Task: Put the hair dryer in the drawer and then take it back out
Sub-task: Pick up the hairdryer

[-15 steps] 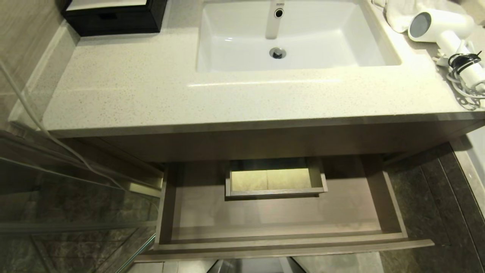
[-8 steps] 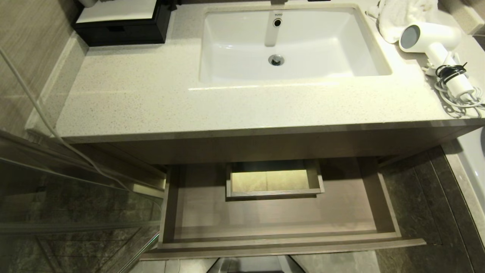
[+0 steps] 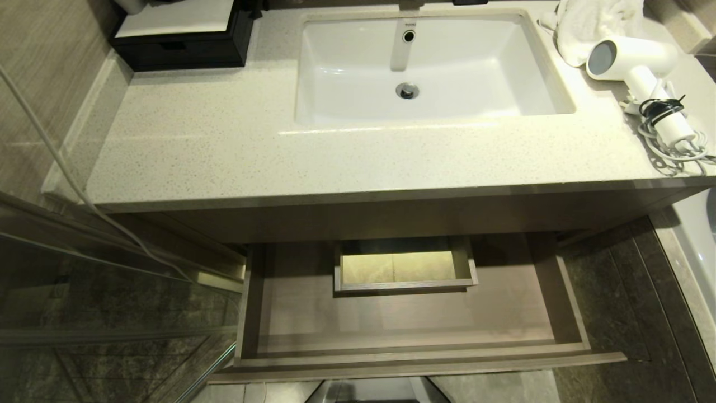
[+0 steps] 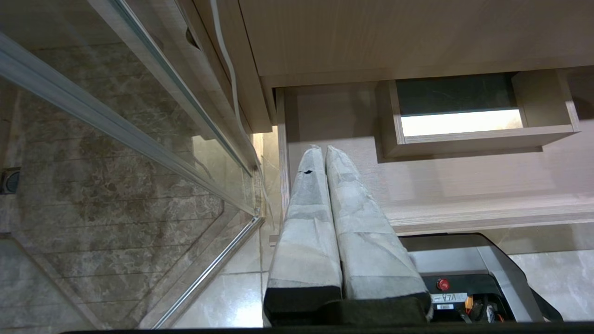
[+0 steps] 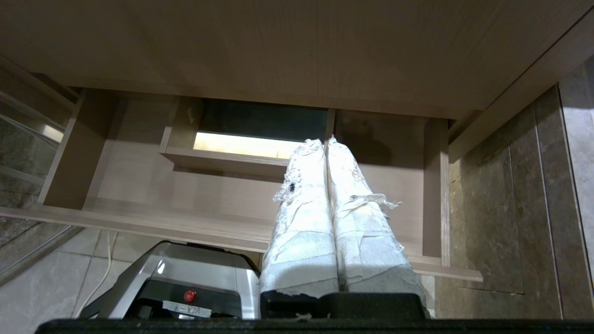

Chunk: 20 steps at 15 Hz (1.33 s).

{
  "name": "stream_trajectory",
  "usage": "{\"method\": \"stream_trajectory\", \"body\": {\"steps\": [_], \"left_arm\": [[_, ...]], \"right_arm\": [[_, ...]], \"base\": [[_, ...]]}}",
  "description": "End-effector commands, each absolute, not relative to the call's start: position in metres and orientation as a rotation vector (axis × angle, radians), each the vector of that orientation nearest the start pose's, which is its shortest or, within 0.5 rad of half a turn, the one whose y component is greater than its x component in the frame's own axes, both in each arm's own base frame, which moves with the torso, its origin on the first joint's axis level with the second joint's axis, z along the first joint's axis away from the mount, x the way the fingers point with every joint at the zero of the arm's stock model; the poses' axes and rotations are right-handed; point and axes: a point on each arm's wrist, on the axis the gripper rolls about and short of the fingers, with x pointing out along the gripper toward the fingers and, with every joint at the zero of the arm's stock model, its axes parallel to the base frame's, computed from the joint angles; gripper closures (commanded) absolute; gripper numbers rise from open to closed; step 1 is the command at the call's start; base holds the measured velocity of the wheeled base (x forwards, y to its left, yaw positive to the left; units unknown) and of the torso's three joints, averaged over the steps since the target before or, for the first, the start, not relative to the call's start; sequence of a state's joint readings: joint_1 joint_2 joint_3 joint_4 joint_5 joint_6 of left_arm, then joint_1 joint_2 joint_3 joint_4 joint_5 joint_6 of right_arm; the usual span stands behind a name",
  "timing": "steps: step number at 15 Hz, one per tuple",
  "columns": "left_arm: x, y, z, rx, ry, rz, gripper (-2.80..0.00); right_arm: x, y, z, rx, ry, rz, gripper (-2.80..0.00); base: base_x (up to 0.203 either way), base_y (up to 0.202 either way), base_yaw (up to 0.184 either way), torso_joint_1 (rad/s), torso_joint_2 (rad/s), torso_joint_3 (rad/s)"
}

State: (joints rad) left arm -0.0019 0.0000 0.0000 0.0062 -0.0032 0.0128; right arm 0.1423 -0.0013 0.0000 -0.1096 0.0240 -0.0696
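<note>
Head view: speckled countertop (image 3: 212, 145) bears the hair dryer (image 3: 635, 64); drawer (image 3: 414, 358) open; both hands out of view.

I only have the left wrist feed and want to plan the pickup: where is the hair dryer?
Observer: The hair dryer lies on the countertop, right of the sink.
Operator: Anything touching it?
Observer: A white towel lies right behind its barrel; whether they touch is unclear.
Operator: Is its cord loose?
Observer: The cord is coiled by the handle end with a black tie.
Operator: And the right tool?
Observer: The right tool is shut, empty, low in front of the open drawer.
</note>
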Motion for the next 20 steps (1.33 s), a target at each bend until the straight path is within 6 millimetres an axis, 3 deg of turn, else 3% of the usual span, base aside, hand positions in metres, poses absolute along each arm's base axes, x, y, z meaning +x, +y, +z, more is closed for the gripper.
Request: {"method": "stream_trajectory", "body": {"steps": [1,20], "left_arm": [[-0.0228,0.0000,0.0748,0.012,0.006,-0.006,0.00],[-0.0227,0.0000,0.0746,0.005,0.006,-0.004,0.00]], "right_arm": [[-0.0230,-0.0028,0.0748,-0.064,-0.116,0.163,0.00],[-0.0230,-0.0027,0.0746,-0.062,-0.115,0.163,0.00]], "base": [[0.000,0.000,0.000,0.000,0.00,0.000],[0.000,0.000,0.000,0.000,0.00,0.000]]}}
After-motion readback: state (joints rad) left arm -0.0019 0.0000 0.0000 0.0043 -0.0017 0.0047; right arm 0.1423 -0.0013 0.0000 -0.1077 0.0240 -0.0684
